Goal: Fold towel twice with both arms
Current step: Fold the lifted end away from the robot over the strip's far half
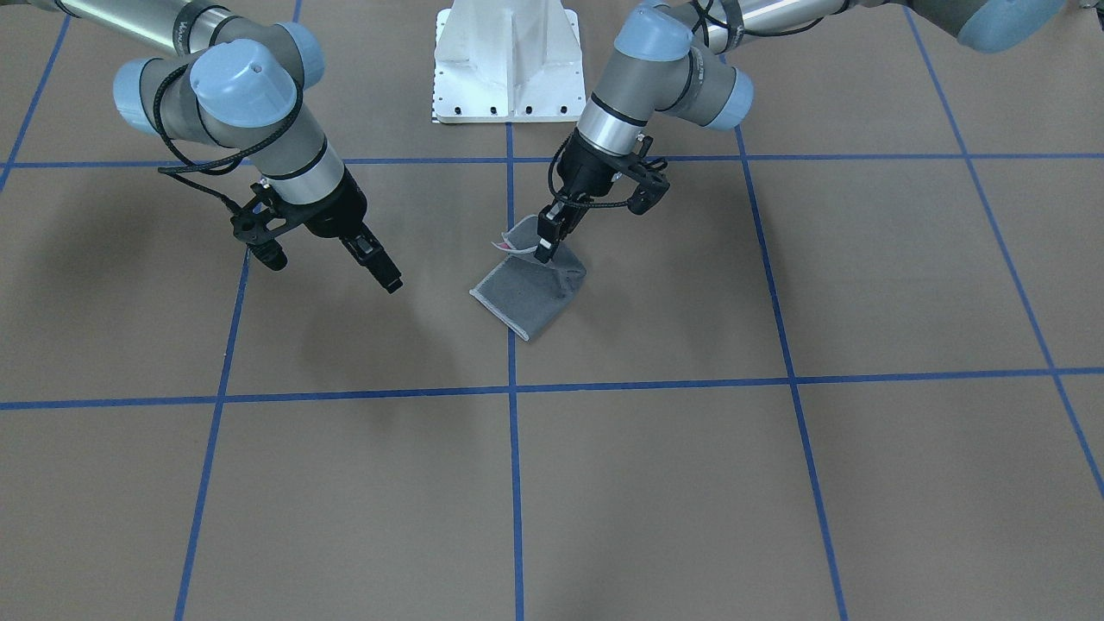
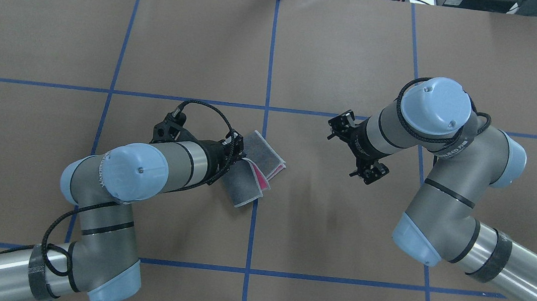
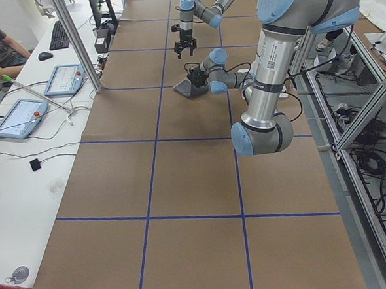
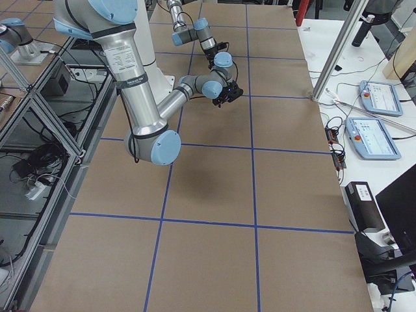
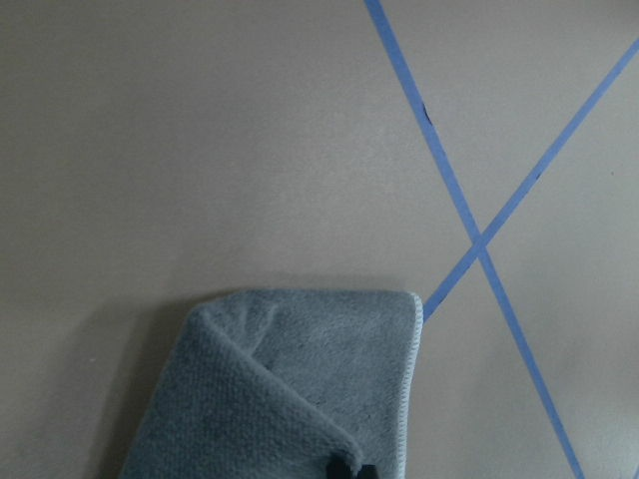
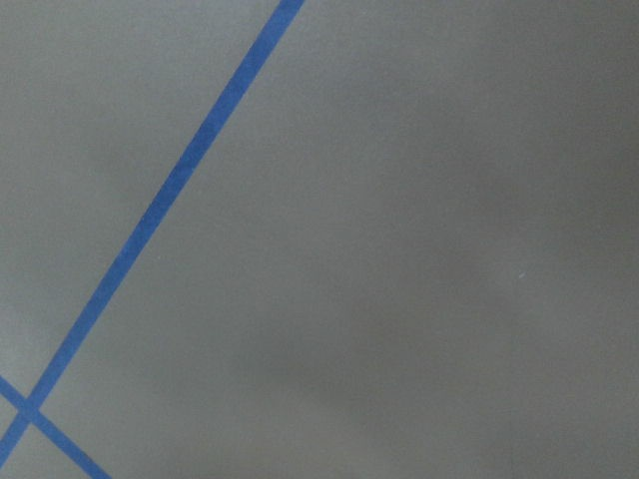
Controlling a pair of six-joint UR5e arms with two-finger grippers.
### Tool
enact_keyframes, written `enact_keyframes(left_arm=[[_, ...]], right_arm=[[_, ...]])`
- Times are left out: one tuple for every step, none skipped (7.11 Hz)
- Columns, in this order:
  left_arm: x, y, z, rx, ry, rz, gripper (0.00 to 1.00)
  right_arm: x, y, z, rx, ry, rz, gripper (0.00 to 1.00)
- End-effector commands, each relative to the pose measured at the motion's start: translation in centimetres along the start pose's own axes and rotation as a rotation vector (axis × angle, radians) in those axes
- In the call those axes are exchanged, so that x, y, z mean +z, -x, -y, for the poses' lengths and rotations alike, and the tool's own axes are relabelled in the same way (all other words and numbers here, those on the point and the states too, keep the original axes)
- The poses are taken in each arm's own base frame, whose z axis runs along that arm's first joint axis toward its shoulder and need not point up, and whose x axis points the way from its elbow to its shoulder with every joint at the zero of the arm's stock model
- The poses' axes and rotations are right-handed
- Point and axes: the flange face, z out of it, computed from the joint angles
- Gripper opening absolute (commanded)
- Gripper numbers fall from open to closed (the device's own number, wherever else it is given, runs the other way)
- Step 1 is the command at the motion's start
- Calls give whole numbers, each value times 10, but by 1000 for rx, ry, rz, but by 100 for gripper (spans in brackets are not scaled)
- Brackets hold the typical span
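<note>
Brown paper (image 1: 862,276) was crossed by blue tape lines (image 1: 516,483); beside it a white desk (image 3: 20,207) held two tablets (image 3: 16,118).

We see a brown table (image 1: 690,483) marked into large squares by blue tape lines (image 1: 514,483). Near its middle, across the central line, a folded towel (image 1: 526,297) lies grey side up, one corner raised. A white base plate (image 1: 507,60) sits at the robot-side edge.

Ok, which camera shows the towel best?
The front-facing view: nearly the whole grey towel shows, the left end effector at its robot-side edge. Overhead adds pink layers but the arm covers part. The left wrist view crops it; the left side view shows it tiny.
</note>
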Motion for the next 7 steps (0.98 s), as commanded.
enact_keyframes(left_arm=[[19,-19,11,-8,-15,14,0],[21,-24,13,-10,-19,11,0],[22,-33,13,-13,-20,2,0],[21,-36,16,-15,-17,5,0],[22,-37,19,-17,-14,11,0],[22,-37,21,-16,-16,11,0],[28,-38,20,-17,-19,17,0]], right_arm=[[-1,-1,2,2,-1,0,100],[-2,-1,2,1,-2,2,100],[-2,-1,1,2,-1,3,100],[-2,-1,1,2,-2,3,100],[-1,-2,2,3,-3,0,100],[0,-2,1,2,-3,0,100],[0,-2,1,2,-4,-1,100]])
